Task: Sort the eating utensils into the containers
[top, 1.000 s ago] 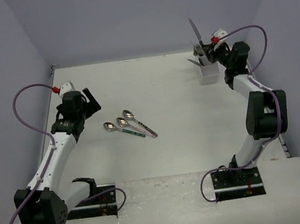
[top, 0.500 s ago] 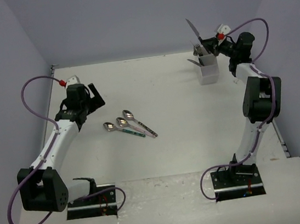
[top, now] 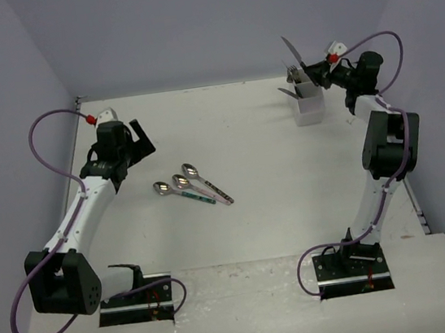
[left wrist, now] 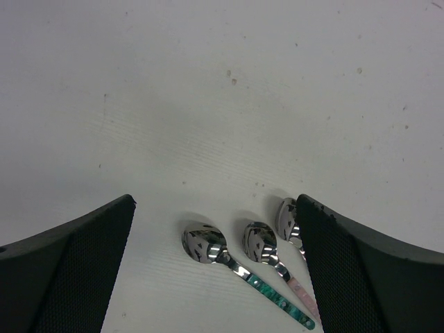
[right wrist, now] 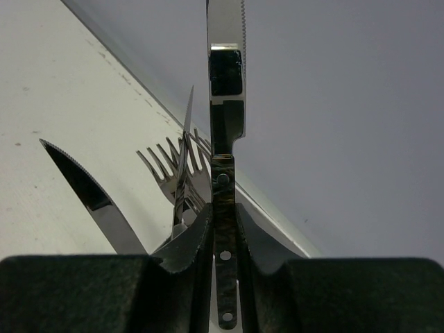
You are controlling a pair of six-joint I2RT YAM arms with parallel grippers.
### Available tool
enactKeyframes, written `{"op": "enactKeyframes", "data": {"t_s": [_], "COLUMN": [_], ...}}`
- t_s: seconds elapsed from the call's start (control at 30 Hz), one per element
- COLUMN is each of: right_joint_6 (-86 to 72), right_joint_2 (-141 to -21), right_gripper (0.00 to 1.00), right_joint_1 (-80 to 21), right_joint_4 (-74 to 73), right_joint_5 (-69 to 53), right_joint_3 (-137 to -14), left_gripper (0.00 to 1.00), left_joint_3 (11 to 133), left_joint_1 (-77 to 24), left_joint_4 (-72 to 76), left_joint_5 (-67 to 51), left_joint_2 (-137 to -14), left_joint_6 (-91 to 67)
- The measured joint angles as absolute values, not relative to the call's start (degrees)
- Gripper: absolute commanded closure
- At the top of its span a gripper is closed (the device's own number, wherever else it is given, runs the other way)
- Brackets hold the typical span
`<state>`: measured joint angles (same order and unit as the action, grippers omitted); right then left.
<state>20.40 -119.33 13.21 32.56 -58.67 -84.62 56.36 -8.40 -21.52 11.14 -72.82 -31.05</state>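
Observation:
A white container (top: pixel 309 108) stands at the back right with forks (right wrist: pixel 173 166) and a knife (right wrist: pixel 83 189) upright in it. My right gripper (top: pixel 315 75) is just above its rim, shut on the dark patterned handle of another knife (right wrist: pixel 225 83), whose blade (top: pixel 293 50) points up. Three spoons lie side by side left of centre: a teal-handled one (left wrist: pixel 203 242), a pink-handled one (left wrist: pixel 259 241) and a third (left wrist: pixel 288 216) partly hidden behind my right-hand finger. My left gripper (left wrist: pixel 215 200) hovers open above and just behind them.
Purple walls enclose the white table (top: pixel 254 154) on three sides. The container stands close to the back wall. Both arm bases are bolted at the near edge.
The left arm has reached farther back and settled over the spoons. The right wrist has swung right and back, and the knife has stayed upright over the container.

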Motion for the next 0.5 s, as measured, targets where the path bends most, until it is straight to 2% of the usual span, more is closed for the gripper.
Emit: {"op": "enactKeyframes", "data": {"t_s": [0.1, 0.2, 0.3, 0.33, 0.47, 0.5], "right_joint_6": [20.45, 20.45, 20.49, 20.51, 20.67, 20.64], "right_joint_2": [-119.85, -120.62, -120.81, -120.81, -120.81, -120.79], "right_gripper": [0.81, 0.73, 0.70, 0.62, 0.50, 0.42], "right_joint_1": [13.30, 13.30, 13.28, 13.28, 13.30, 13.30], "right_joint_4": [32.47, 32.16, 31.03, 31.05, 30.55, 30.63], "right_joint_5": [-58.72, -58.74, -58.76, -58.67, -58.24, -58.19], "right_joint_3": [-84.62, -84.64, -84.64, -84.64, -84.62, -84.58], "left_gripper": [0.00, 0.00, 0.00, 0.00, 0.00, 0.00], "left_joint_3": [56.77, 56.90, 56.90, 56.90, 56.90, 56.90], "left_joint_1": [-8.40, -8.40, -8.40, -8.40, -8.40, -8.40], "left_joint_4": [-21.52, -21.52, -21.96, -22.02, -22.11, -22.15], "left_joint_5": [11.14, 11.11, 11.11, 11.11, 11.09, 11.09], "left_joint_2": [-72.82, -72.82, -72.82, -72.82, -72.82, -72.82], "left_joint_6": [-31.03, -31.05, -31.07, -31.09, -31.11, -31.11]}}
